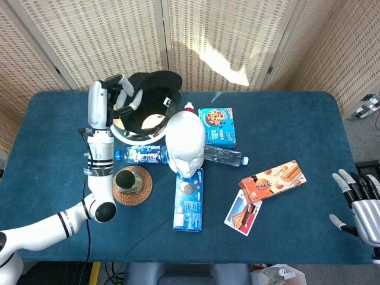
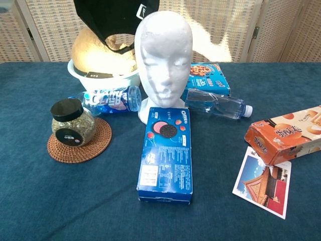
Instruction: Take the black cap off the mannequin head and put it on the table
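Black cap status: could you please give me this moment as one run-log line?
left hand: holds black cap in the air | mannequin head: bare | right hand: open, idle | placing: not yet done

Lighting is bright but uneven in both views. A hard sunlit patch falls on the folding screen (image 1: 222,62) behind the desk (image 1: 309,119). The white mannequin head (image 2: 164,60) is shaded on one side of its face. Both views are sharp, without motion blur.
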Available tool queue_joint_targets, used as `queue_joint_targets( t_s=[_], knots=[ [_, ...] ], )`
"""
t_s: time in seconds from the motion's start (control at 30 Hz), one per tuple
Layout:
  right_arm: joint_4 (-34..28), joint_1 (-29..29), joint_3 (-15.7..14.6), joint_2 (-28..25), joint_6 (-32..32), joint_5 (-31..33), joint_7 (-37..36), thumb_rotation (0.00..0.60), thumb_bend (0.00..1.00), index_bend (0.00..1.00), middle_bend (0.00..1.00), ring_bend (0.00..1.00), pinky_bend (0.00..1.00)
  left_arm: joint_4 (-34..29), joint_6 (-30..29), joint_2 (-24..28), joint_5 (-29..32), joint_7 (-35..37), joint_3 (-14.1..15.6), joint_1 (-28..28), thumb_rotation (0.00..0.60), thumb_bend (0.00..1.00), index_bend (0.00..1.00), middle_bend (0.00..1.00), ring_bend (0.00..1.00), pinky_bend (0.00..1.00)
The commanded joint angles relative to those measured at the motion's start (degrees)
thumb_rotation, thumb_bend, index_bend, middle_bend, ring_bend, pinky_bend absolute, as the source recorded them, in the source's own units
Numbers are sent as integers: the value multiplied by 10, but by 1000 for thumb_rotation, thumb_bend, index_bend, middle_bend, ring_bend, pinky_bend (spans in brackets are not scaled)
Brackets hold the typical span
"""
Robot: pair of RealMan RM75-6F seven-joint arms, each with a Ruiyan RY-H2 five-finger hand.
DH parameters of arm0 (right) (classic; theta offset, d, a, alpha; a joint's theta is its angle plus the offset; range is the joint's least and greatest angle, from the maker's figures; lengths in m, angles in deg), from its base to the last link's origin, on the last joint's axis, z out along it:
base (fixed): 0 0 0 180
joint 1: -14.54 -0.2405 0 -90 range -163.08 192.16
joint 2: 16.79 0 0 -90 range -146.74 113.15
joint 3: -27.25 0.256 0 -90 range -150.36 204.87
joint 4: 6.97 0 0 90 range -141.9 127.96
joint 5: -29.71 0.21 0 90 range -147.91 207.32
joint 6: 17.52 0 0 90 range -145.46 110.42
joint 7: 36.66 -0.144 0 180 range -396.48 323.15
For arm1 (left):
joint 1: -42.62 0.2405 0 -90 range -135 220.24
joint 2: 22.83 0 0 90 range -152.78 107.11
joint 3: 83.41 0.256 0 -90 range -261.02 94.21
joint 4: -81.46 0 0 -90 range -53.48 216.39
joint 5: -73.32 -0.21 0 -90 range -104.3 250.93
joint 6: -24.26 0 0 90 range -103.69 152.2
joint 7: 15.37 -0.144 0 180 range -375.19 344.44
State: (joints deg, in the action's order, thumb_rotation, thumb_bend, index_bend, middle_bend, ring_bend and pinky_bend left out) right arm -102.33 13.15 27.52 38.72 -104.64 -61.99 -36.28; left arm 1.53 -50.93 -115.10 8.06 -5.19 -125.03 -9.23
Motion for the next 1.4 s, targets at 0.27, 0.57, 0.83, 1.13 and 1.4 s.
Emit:
queue_joint_targets(
  t_s=[0.27, 0.57, 0.83, 1.13, 1.4],
  knots=[
    [-5, -4, 1, -1, 4, -2, 4, 600, 191, 100, 18, 0, 0, -14, -24, 55, -6, 42, 7, 47, 600, 291, 728, 1000, 1000, 1000],
    [-5, -6, 1, -1, 7, -2, 4, 600, 191, 100, 17, 0, 0, -5, -37, 94, -10, 65, 28, 87, 600, 290, 731, 1000, 1000, 1000],
    [0, -8, 1, 1, 11, 0, -1, 600, 191, 100, 17, 0, 0, 21, -41, 118, -22, 84, 59, 119, 600, 290, 733, 1000, 1000, 1000],
    [3, -11, 2, 3, 15, 1, -2, 600, 191, 100, 17, 0, 0, 40, -54, 142, -40, 103, 97, 160, 600, 290, 736, 1000, 1000, 1000],
    [2, -16, 1, 6, 19, -3, 1, 600, 191, 100, 17, 0, 0, 66, -55, 136, -43, 127, 124, 181, 600, 290, 738, 1000, 1000, 1000]
  ],
)
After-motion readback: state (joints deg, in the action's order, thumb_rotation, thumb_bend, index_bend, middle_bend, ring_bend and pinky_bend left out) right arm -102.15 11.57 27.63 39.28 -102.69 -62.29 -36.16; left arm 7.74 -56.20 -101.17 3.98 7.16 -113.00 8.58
